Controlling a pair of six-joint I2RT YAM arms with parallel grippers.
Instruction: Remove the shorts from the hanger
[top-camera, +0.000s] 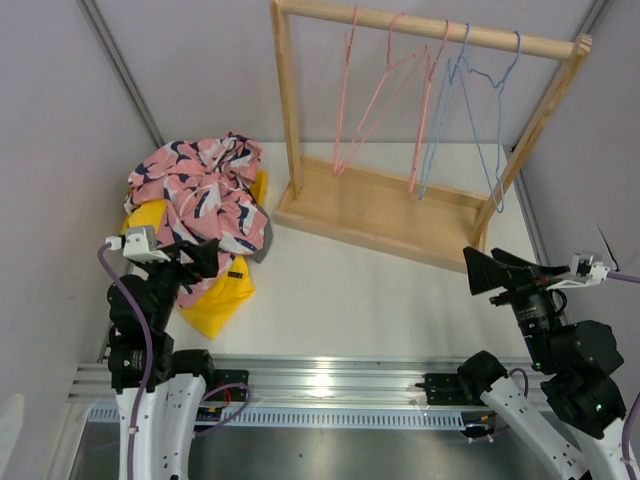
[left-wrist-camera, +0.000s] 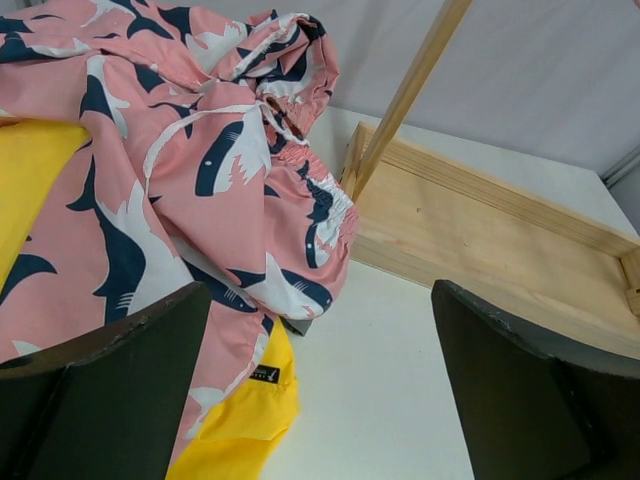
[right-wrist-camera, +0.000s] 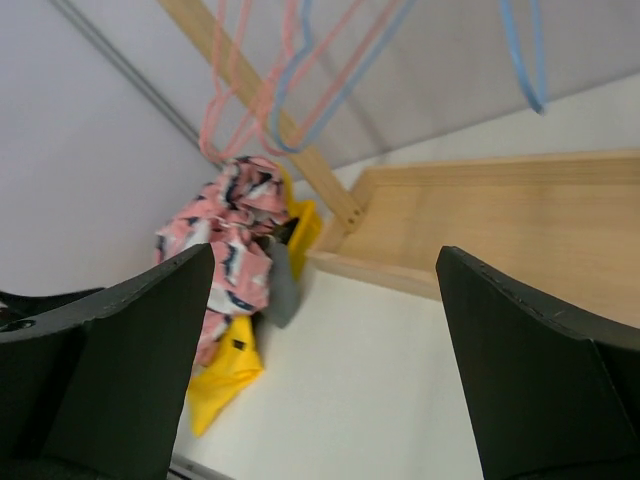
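Note:
A heap of shorts lies at the table's left. The pink shark-print shorts (top-camera: 195, 190) (left-wrist-camera: 190, 170) (right-wrist-camera: 225, 235) are on top. The yellow shorts (top-camera: 218, 297) (left-wrist-camera: 240, 430) (right-wrist-camera: 222, 380) lie under them. A grey edge (right-wrist-camera: 282, 280) sticks out on the heap's right side. The camouflage and black shorts are hidden. My left gripper (top-camera: 205, 257) (left-wrist-camera: 320, 400) is open and empty, well above the heap's near edge. My right gripper (top-camera: 485, 270) (right-wrist-camera: 320, 380) is open and empty over the table's right side. The pink hangers (top-camera: 375, 95) and blue hangers (top-camera: 480, 100) hang bare.
The wooden rack (top-camera: 380, 210) stands at the back centre-right, its base board (left-wrist-camera: 480, 230) (right-wrist-camera: 500, 220) just right of the heap. Grey walls close in on the left, back and right. A metal rail (top-camera: 330, 380) runs along the near edge.

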